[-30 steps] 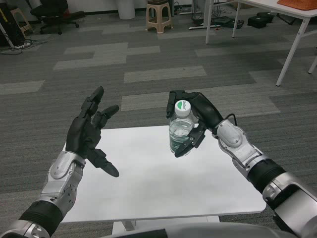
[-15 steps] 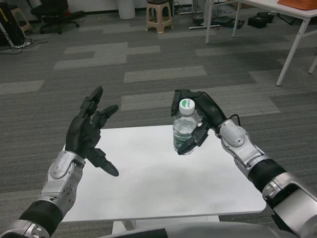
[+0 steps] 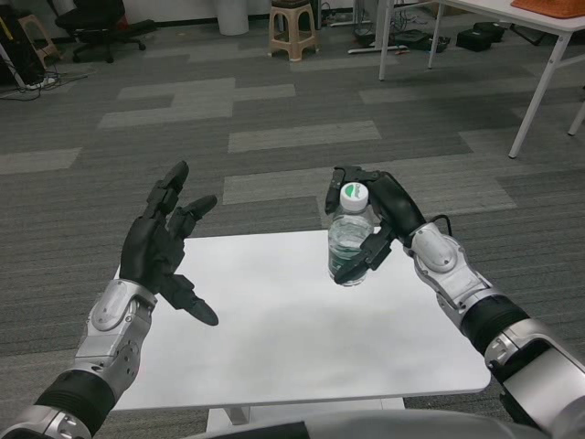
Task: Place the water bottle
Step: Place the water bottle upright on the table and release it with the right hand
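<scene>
Right hand (image 3: 377, 218) wrapped around upright water bottle (image 3: 348, 240) above white table (image 3: 274, 338); left hand (image 3: 161, 247) spread, empty.

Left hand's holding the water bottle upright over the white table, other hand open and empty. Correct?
Wrong hand. The head view shows the right hand holding the water bottle upright over the white table; the left hand is the open, empty one.

Left hand (image 3: 163, 245) raised, fingers spread, right hand (image 3: 375, 219) gripping
</scene>
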Tool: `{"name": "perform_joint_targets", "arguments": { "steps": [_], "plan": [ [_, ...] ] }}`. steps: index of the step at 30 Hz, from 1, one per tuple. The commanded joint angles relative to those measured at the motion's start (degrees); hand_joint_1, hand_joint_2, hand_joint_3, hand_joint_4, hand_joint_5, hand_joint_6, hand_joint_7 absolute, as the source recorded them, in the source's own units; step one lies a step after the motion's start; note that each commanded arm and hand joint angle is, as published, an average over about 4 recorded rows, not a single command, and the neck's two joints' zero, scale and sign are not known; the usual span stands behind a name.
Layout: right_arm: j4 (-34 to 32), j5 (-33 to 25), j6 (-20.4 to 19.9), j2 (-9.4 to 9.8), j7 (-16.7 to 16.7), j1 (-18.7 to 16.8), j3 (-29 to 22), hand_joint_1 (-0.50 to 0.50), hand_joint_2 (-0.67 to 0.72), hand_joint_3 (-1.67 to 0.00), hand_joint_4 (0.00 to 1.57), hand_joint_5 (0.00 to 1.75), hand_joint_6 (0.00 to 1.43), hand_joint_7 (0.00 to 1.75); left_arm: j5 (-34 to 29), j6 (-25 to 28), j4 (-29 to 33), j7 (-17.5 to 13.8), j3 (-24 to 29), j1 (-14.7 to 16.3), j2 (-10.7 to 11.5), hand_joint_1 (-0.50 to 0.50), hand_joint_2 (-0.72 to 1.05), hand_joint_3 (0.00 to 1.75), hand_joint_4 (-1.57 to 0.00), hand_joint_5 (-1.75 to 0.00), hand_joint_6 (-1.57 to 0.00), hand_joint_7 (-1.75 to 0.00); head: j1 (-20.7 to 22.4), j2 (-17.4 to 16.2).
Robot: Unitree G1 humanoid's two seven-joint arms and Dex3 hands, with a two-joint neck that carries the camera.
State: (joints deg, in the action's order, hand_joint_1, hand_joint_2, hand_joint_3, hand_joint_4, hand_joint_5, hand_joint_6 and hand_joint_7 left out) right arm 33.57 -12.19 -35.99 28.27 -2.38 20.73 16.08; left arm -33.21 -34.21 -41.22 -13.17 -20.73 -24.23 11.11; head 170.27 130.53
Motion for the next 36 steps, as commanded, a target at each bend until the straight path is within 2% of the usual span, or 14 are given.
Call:
{"name": "perform_joint_targets", "arguments": {
  "steps": [1, 15, 19, 24, 29, 36],
  "plan": [
    [0.53, -0.78, -1.23, -0.23, 0.71, 1.77, -2.02, 0.42, 0.03, -0.32, 1.40, 1.65, 1.28, 1.68, -0.54, -0.25, -0.57, 0.07, 0.34, -1.00, 0.10, -0.50, -0.46, 0.09, 0.00, -0.82, 0.00, -0.14, 0.08, 0.13],
    [6.24, -0.51, -1.76, -0.54, 0.80, -1.44, -7.65, 0.42, 0.01, -0.32, 1.46, 1.65, 1.31, 1.68, -0.45, -0.60, -0.04, 0.12, 0.38, -0.21, 0.05, -0.50, -0.46, 0.09, 0.00, -0.82, 0.00, -0.14, -0.21, 1.67],
    [8.46, -0.43, -2.09, -0.76, 0.80, -2.36, -8.66, 0.39, -0.03, -0.24, 1.49, 1.65, 1.36, 1.68, -0.45, -0.93, 0.48, 0.12, 0.69, 0.28, 0.03, -0.50, -0.46, 0.09, 0.00, -0.82, 0.00, -0.14, -0.35, 2.12],
    [10.84, 0.06, -2.88, -0.83, 0.73, -2.89, -8.46, 0.38, -0.10, -0.16, 1.54, 1.65, 1.37, 1.68, -0.45, -1.63, 0.97, 0.16, 0.95, 0.63, -0.04, -0.50, -0.46, 0.09, 0.00, -0.82, 0.00, -0.14, -0.56, 3.01],
    [15.14, 0.96, -4.02, -0.83, 0.91, -3.04, -7.85, 0.33, -0.10, -0.16, 1.57, 1.65, 1.37, 1.69, -0.45, -1.81, 0.97, 0.16, 0.89, 0.60, -0.04, -0.50, -0.46, 0.09, 0.00, -0.82, 0.00, -0.14, -0.90, 3.02],
    [20.48, 1.73, -5.23, -1.07, 1.90, -3.07, -7.38, 0.33, -0.11, -0.16, 1.57, 1.65, 1.37, 1.68, -0.50, -1.74, 0.97, 0.16, 0.69, 0.41, -0.08, -0.50, -0.46, 0.09, 0.00, -0.82, 0.00, -0.14, -1.02, 2.91]
  ]
}}
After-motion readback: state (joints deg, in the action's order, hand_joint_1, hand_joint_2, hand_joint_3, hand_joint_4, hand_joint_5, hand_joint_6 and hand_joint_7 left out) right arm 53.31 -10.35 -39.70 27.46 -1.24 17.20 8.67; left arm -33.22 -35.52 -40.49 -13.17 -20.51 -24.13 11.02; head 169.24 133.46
